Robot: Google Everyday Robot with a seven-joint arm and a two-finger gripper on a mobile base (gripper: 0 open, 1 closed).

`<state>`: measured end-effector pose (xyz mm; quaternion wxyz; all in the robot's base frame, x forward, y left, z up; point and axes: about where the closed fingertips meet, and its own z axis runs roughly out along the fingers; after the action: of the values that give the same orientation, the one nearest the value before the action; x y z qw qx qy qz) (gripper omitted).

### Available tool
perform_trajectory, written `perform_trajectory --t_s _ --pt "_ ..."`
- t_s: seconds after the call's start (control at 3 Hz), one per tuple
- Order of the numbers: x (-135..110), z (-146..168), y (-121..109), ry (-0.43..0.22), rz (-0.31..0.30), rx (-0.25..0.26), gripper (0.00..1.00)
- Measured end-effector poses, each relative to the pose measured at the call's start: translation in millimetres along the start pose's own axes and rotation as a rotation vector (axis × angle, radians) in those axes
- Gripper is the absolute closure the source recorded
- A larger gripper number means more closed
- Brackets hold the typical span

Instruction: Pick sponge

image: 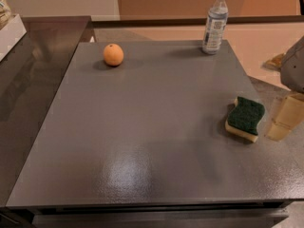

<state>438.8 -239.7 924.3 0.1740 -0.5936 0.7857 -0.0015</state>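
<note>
The sponge (245, 118) has a dark green top over pale yellow foam and a wavy edge. It lies flat on the grey table (142, 127) near the right edge. My gripper (285, 118) is at the right border of the camera view, just right of the sponge and apart from it, low over the table. Its grey body (294, 65) rises above it and is partly cut off by the frame.
An orange (113, 54) sits at the back left of the table. A clear water bottle (214, 23) stands upright at the back right. A dark glossy counter (33, 70) adjoins on the left. The small tan shape beyond is my gripper's other finger.
</note>
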Motion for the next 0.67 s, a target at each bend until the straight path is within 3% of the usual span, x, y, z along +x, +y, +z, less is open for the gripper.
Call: perform_trajectory --t_s 0.67 --pt "11.9 41.6 -9.0 -0.036 0.023 -0.041 0.00"
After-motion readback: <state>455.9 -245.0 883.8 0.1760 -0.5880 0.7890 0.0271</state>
